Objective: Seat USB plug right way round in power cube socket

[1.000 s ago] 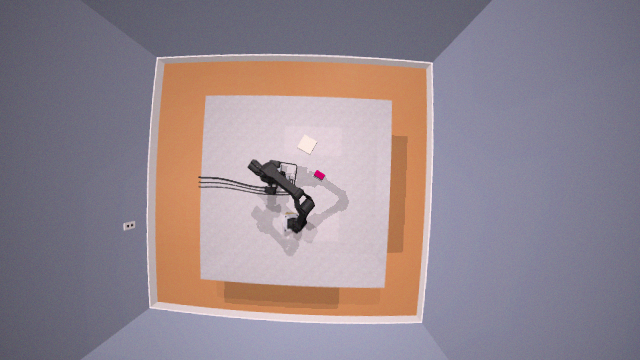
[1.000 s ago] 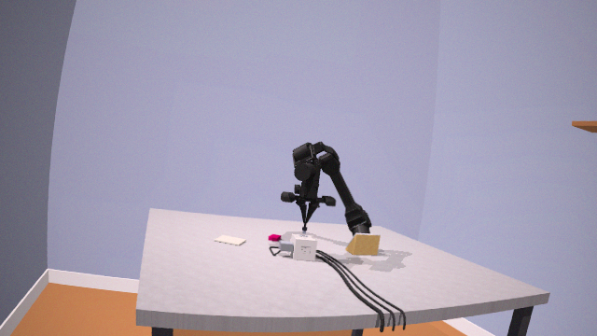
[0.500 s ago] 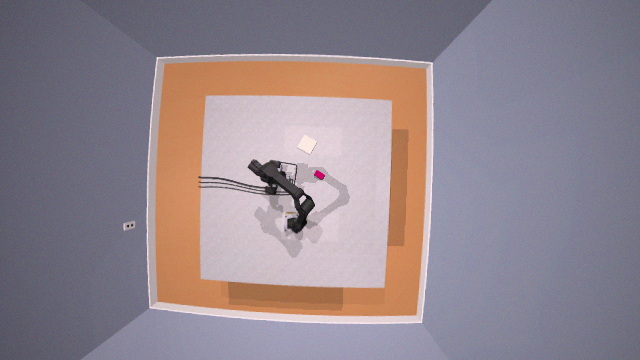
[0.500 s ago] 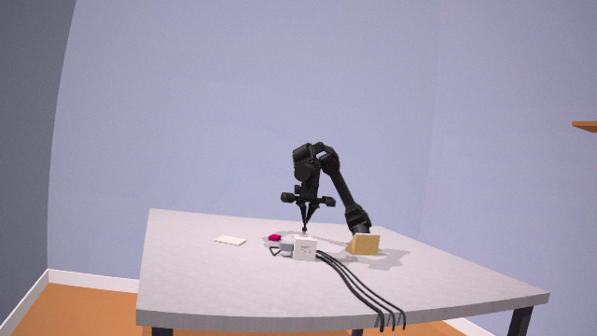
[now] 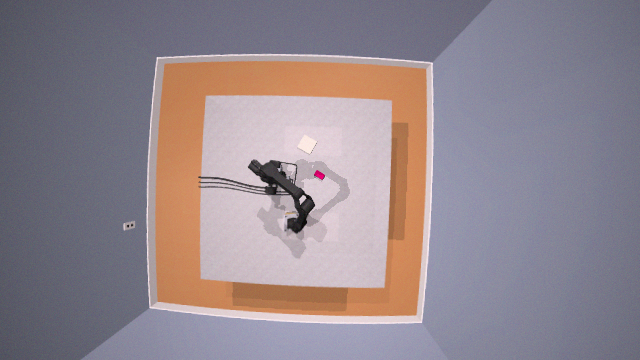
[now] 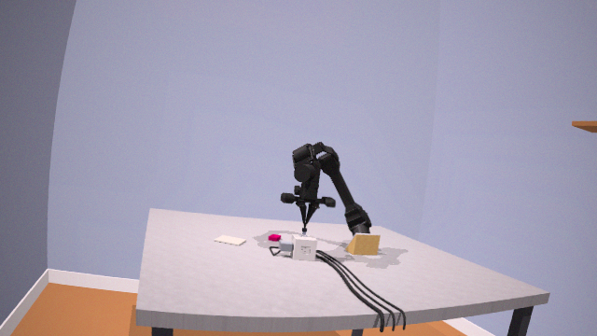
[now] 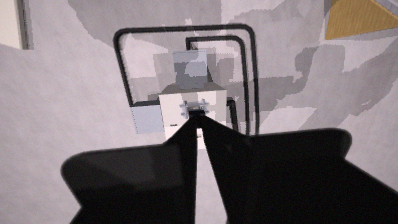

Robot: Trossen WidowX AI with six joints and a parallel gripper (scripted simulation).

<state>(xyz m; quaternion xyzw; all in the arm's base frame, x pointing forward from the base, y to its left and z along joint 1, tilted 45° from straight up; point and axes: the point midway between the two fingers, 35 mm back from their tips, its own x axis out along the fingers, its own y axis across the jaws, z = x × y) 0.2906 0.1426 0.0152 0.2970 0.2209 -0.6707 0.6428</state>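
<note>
The white power cube stands on the table; in the top view the arm covers it. My gripper points down over the cube's top face and is shut on the USB plug, a small piece between the fingertips and the cube. Bright metal parts show just beyond the fingertips in the wrist view. How deep the plug sits in the top socket, and which way round it is, I cannot tell; the fingers hide much of it.
Blue-grey blocks stick out from two cube sides, with black cables looping around. A yellow wedge stands by the arm's base. A magenta block and a cream card lie on the table.
</note>
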